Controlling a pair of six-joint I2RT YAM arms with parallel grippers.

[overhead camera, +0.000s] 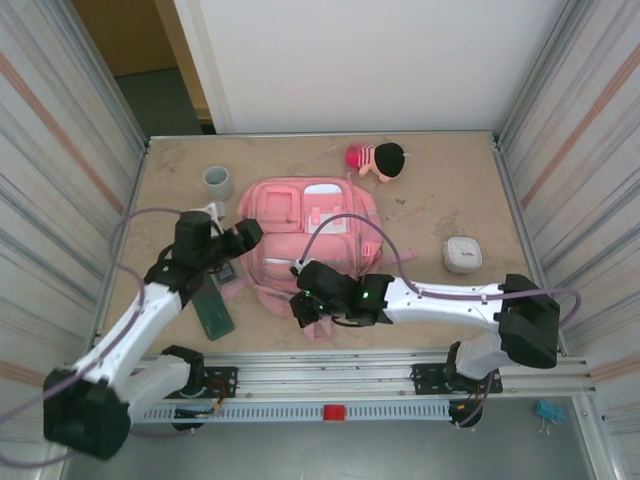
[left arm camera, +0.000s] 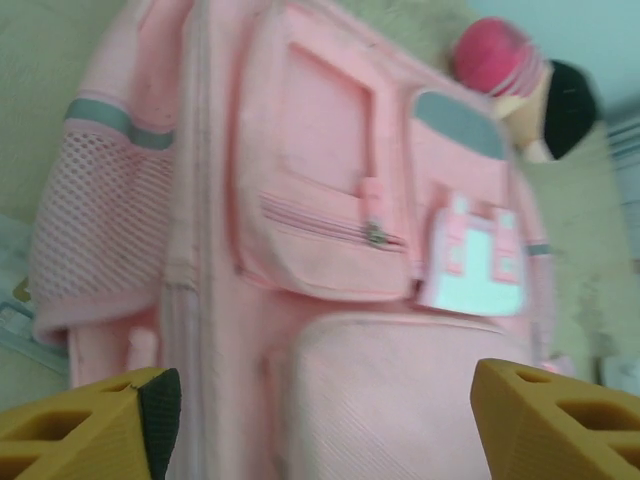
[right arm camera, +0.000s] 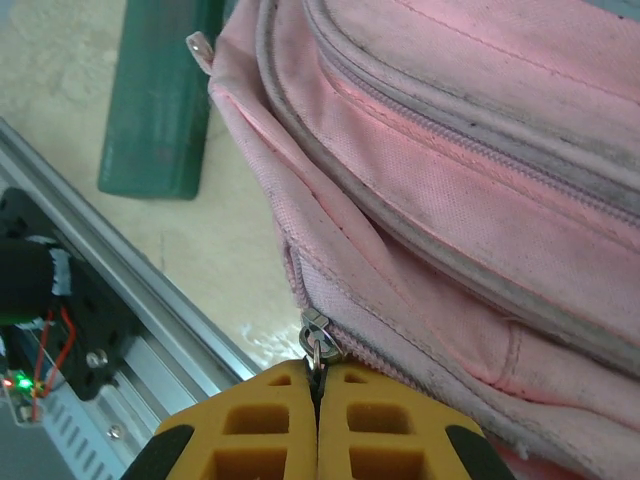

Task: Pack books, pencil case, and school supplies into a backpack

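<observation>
While the pencil case lies flat on the table (overhead camera: 440, 190), just left of the backpack (overhead camera: 310, 225) at its near corner, nothing looks packed yet. My right gripper (right arm camera: 318, 392) is pinched tight on the zipper pull (right arm camera: 316, 338) at the bag's near edge; unzipping comes first, I judge. My left gripper (left arm camera: 320, 400) hovers spread wide and empty over the bag's left side. The backpack lies front-up mid-table, long axis near-to-far; the pencil case's runs likewise, slightly slanted.

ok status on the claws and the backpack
Right claw shut on zipper pull at backpack's near corner. Left claw open at backpack's edge. Pencil case on table beside it, not packed. Nothing blocking.
</observation>
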